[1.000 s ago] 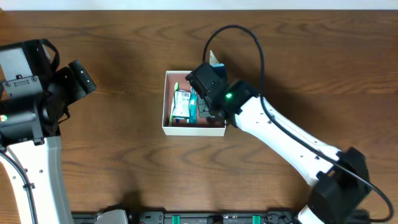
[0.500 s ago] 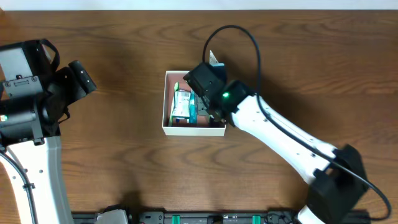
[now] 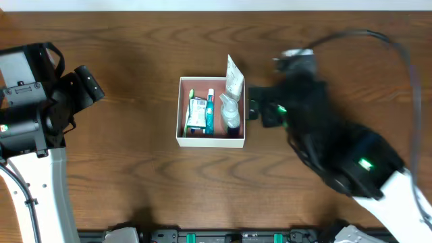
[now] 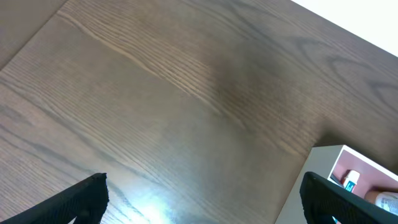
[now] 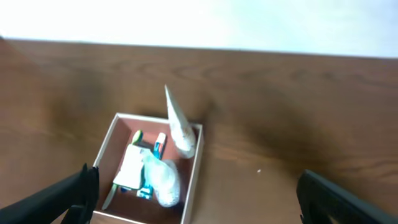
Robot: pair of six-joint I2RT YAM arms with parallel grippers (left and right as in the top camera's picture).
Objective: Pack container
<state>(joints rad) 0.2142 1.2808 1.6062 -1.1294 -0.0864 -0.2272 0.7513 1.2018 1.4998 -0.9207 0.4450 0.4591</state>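
Note:
The container [image 3: 209, 141] is a square white box with a reddish-brown inside, at the table's middle. It holds a green toothbrush [image 3: 189, 108], a white packet [image 3: 198, 113], a blue tube [image 3: 210, 111], a clear wrapped bottle [image 3: 231, 113] and a white tube [image 3: 234, 73] leaning over its far right corner. My right gripper [image 3: 253, 102] hovers just right of the box, blurred, open and empty. In the right wrist view the container [image 5: 194, 180] lies below the open right gripper [image 5: 200, 200]. My left gripper [image 3: 88, 82] stays far left, open and empty; in its wrist view the left gripper [image 4: 205, 202] is open, with the container's corner [image 4: 326, 152] at the right.
Bare brown wood table [image 3: 135, 182] surrounds the box on all sides. The right arm's black cable [image 3: 378, 37] arcs over the back right. A pale wall runs along the table's far edge [image 5: 249, 25].
My right gripper has opened, lifted off the box and pulled back to the right. The clear bottle and white tube now show in the box's right side. The left arm has not moved.

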